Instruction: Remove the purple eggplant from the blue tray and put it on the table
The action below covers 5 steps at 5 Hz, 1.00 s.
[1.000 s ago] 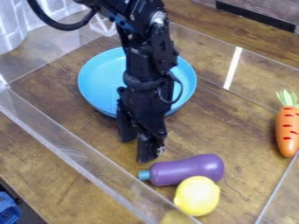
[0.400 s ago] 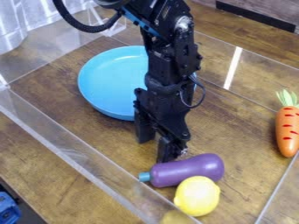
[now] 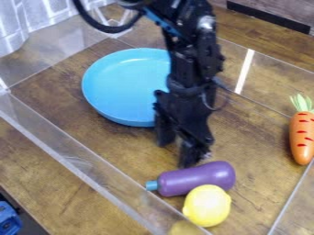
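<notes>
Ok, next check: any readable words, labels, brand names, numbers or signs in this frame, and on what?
None can be read.
The gripper, the arm, the blue tray, the purple eggplant, the lemon, the carrot and the table show no print.
The picture is small and blurred, so fine markings on the arm could go unseen.

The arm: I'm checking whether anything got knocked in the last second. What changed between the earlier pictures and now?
The arm and its gripper shifted rightward across the view, uncovering more of the blue tray. Nothing was grasped or released. The purple eggplant, lemon and carrot stayed put on the table.
</notes>
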Motion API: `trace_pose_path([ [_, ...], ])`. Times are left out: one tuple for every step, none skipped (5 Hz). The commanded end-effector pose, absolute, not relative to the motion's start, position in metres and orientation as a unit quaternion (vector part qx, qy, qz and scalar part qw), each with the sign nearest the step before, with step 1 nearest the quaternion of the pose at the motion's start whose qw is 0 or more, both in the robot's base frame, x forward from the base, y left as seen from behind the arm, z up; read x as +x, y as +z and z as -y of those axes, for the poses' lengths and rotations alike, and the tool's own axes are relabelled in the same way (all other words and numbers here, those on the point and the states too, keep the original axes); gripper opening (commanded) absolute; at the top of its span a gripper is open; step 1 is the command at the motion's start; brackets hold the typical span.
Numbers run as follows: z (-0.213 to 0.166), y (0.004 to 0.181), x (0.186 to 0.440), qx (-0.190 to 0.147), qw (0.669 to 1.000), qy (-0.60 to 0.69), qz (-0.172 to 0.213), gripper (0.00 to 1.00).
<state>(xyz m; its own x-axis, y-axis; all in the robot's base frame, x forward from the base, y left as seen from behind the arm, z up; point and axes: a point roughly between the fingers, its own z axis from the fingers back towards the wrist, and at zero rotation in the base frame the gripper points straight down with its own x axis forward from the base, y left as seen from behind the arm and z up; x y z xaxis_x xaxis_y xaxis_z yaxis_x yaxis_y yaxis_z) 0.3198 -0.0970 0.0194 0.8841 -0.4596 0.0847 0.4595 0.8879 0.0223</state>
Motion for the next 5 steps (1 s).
trace_pose_path([
  [0.108,0.028,0.328,-0.004,0.954,-0.291,0.066,1.00],
  [0.095,0.029,0.333,-0.003,0.944,-0.324,0.068,0.00],
  [0.081,0.032,0.337,-0.006,0.932,-0.356,0.068,0.00],
  [0.084,0.030,0.345,-0.008,0.934,-0.351,0.069,0.00],
  [0.092,0.028,0.352,-0.008,0.931,-0.357,0.069,1.00],
])
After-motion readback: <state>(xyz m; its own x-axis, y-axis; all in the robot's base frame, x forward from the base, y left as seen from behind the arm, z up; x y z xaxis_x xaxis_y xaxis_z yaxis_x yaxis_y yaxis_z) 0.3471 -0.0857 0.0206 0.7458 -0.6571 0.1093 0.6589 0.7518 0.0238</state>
